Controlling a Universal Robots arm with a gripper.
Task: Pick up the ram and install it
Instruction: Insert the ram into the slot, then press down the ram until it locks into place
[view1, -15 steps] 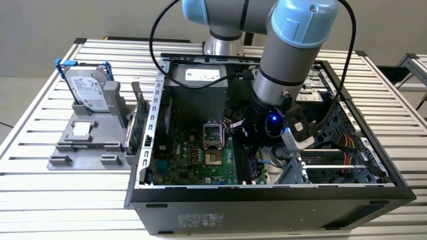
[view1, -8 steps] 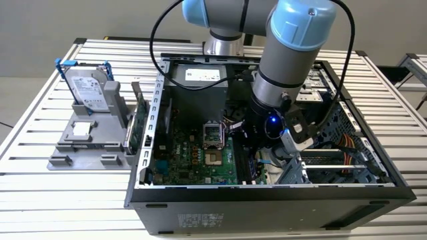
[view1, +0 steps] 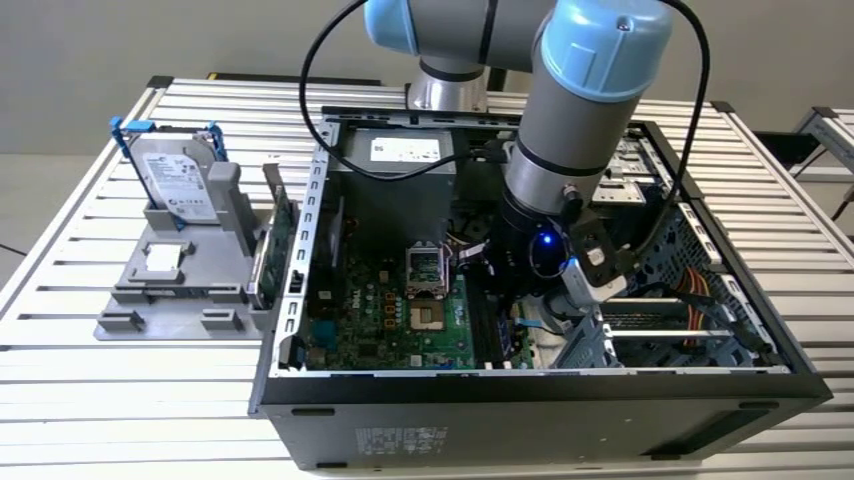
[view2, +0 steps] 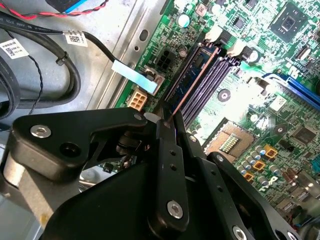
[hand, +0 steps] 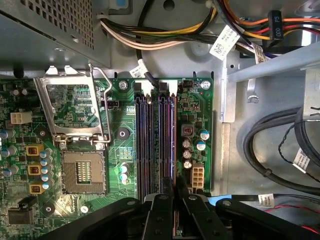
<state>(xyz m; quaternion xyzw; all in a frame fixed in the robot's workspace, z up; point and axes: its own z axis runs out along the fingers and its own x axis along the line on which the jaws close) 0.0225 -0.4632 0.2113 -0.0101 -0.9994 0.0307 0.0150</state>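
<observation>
1. Bench (view1: 80, 380): slatted metal, carries the open computer case (view1: 534, 410).
2. Arm (view1: 574, 120) reaches down into the case, over the motherboard (view1: 387, 320), exterior view's right.
3. Pincer (hand: 175, 200) is clenched on the ram (view2: 192, 80).
4. Ram stands edge-down in the memory slots (hand: 155, 145), beside the CPU socket (hand: 82, 172).

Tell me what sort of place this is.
Probably a robotics lab or test bench for computer assembly: an open computer case lies on a slatted aluminium table, a grey fixture holds a hard drive, and the arm's pincer hovers over the memory slots.
</observation>
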